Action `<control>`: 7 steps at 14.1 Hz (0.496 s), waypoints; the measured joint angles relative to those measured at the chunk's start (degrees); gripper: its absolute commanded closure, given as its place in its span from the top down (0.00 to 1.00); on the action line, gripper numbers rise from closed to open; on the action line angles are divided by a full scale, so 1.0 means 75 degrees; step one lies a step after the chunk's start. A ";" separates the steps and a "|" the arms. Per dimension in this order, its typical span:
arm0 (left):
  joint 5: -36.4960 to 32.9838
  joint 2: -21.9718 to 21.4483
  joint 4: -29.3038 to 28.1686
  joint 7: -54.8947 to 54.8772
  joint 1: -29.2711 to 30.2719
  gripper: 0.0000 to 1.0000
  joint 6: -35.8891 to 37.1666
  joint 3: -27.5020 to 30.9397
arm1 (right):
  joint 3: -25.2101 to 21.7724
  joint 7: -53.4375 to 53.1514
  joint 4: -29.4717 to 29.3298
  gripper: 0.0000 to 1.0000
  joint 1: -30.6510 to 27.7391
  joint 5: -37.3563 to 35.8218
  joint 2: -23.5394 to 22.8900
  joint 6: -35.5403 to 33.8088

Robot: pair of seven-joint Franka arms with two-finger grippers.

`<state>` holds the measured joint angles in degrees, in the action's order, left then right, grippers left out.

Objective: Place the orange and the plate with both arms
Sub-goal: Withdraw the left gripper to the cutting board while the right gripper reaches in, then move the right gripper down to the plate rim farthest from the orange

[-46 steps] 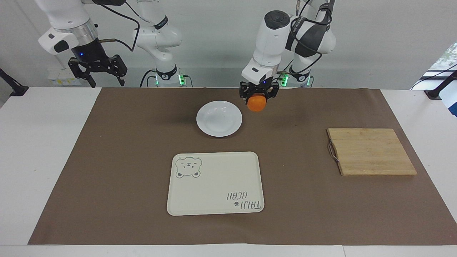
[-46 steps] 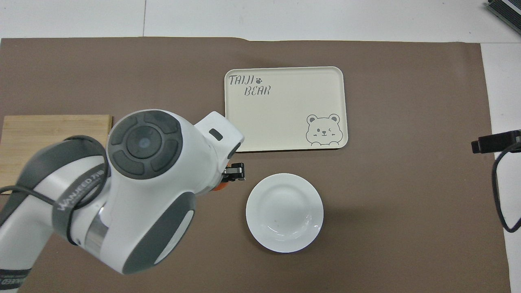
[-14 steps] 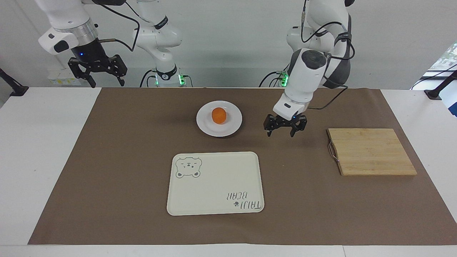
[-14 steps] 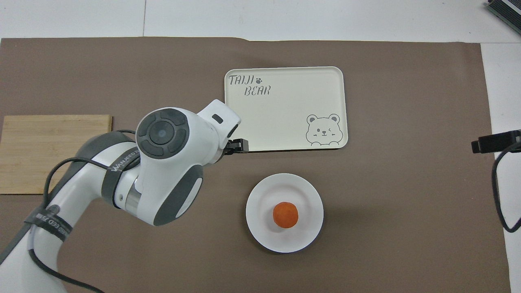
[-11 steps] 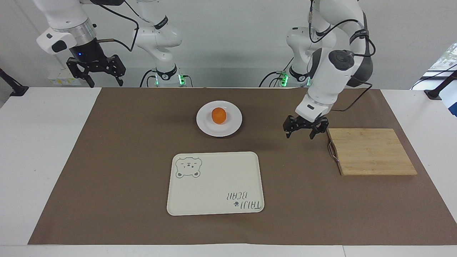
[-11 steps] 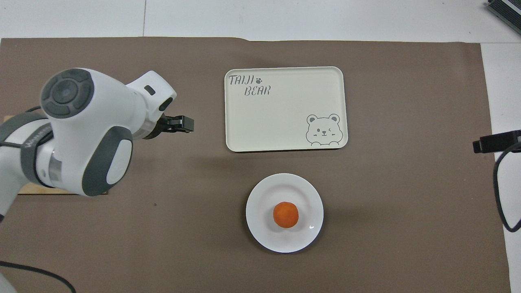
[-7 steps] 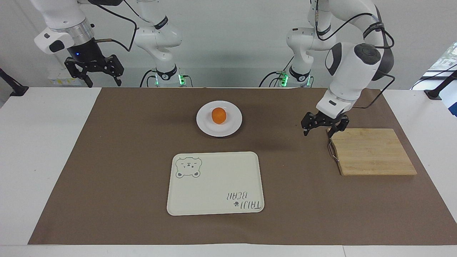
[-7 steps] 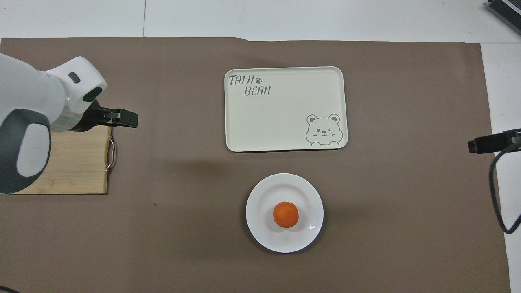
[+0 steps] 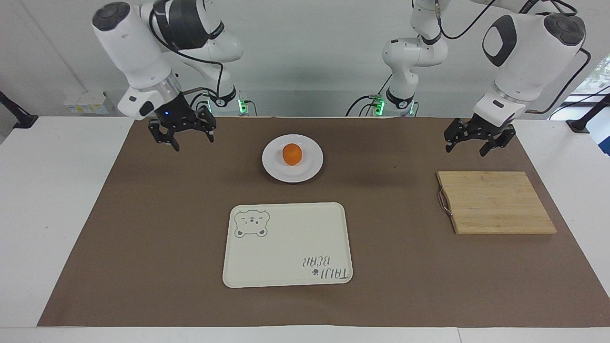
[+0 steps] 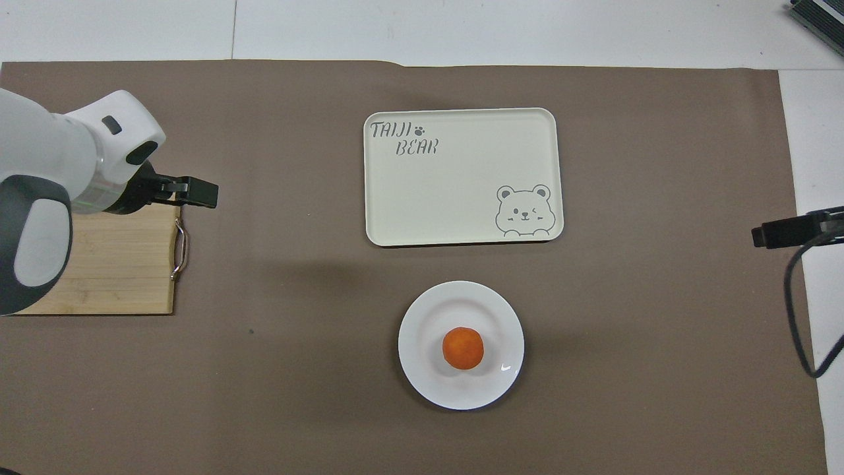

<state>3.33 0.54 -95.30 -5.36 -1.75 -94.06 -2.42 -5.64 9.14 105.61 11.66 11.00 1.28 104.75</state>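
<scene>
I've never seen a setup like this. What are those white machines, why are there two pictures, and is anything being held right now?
The white machines are two jointed robot arms, each ending in a black two-finger hand. One picture looks at them from across the table; the other looks down from above their end, so the sides appear swapped. On the brown mat, an orange sits on a white plate. Farther from the robots lies a cream tray with a bear print, and a wooden cutting board lies toward the left arm's end. Nothing is held: the left hand hangs open over the mat beside the board, and the right hand is open and empty over the mat's other end.
</scene>
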 measured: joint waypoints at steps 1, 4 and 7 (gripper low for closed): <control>0.0000 0.0001 0.0188 0.0000 -0.0001 1.00 0.0286 -0.0001 | 0.0004 0.0000 0.0120 1.00 0.0101 0.0410 -0.0154 0.0071; 0.0000 0.0002 0.0474 0.0001 0.0000 1.00 0.0571 0.0001 | 0.0010 0.0052 0.0589 1.00 0.0422 0.1489 -0.0631 0.0748; 0.0000 0.0037 0.0473 0.0036 0.0011 1.00 0.0585 0.0047 | 0.0014 0.0200 0.1179 1.00 0.0711 0.2660 -0.0783 0.1225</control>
<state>3.33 0.82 -91.75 -5.09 -1.66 -89.68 -2.07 -5.54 10.63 114.45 17.00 30.95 -4.60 113.94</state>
